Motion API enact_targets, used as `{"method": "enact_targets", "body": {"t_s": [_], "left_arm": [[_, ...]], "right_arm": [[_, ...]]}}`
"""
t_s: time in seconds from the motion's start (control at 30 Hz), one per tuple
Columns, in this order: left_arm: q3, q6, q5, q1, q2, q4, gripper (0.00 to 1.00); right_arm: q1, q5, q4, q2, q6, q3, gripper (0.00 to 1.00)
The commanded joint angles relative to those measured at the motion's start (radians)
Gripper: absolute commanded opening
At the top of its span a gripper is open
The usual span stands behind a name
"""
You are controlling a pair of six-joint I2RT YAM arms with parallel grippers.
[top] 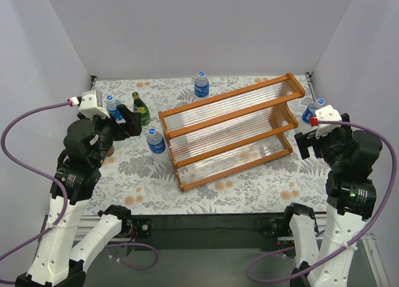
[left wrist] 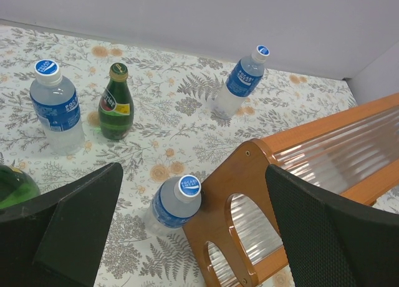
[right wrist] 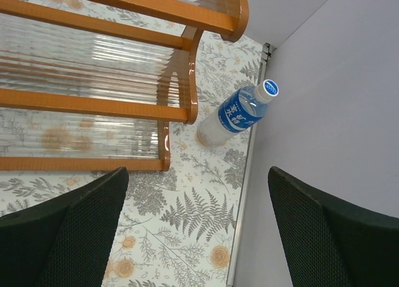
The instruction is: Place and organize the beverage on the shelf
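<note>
The shelf (top: 227, 134) sits slanted in the middle of the flowery tabletop (top: 249, 193). It has 3 steps, with orange-brown wood and pale see-through slats.

Every bottle in view stands upright on the tabletop. The back clear bottle (top: 201, 84) stands near the far wall, behind the shelf. The middle clear bottle (top: 156, 141) stands just beside the left end of the shelf. The first green bottle (top: 141, 108) stands further left and back, apart from the shelf. The left clear bottle (top: 113, 106) stands close on its left side and is partly hidden by the arm. In the left wrist view, a second green bottle (left wrist: 11, 187) peeks out at the left edge, half hidden behind a black finger (left wrist: 81, 218). The right clear bottle (top: 310, 112) stands between the right end of the shelf and the side wall.

The left hand (top: 131, 123) is open as wide as it goes and holds nothing. It hangs in the air over the bottles on the left. The right hand (top: 304, 143) is wide open too and holds nothing. It hangs above the tabletop near the right clear bottle, not touching it.
</note>
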Motion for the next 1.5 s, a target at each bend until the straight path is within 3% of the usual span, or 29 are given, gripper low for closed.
{"method": "enact_targets", "body": {"t_s": [0.0,0.77,1.2,1.47], "left_arm": [[0.028,0.031,-0.019,-0.013,-0.008,-0.016,0.98],[0.037,0.074,-0.034,-0.065,-0.036,-0.039,0.98],[-0.075,0.116,0.007,-0.067,-0.106,0.007,0.98],[-0.116,0.166,-0.009,-0.09,-0.145,0.031,0.98]], "right_arm": [[-0.013,-0.051,-0.01,0.013,0.017,0.008,0.98],[-0.15,-0.18,-0.001,0.065,0.306,-0.046,0.98],[-0.17,-0.166,0.048,0.297,0.254,0.034,0.98],[-0.249,-0.202,0.198,0.463,0.263,0.054,0.98]]}}
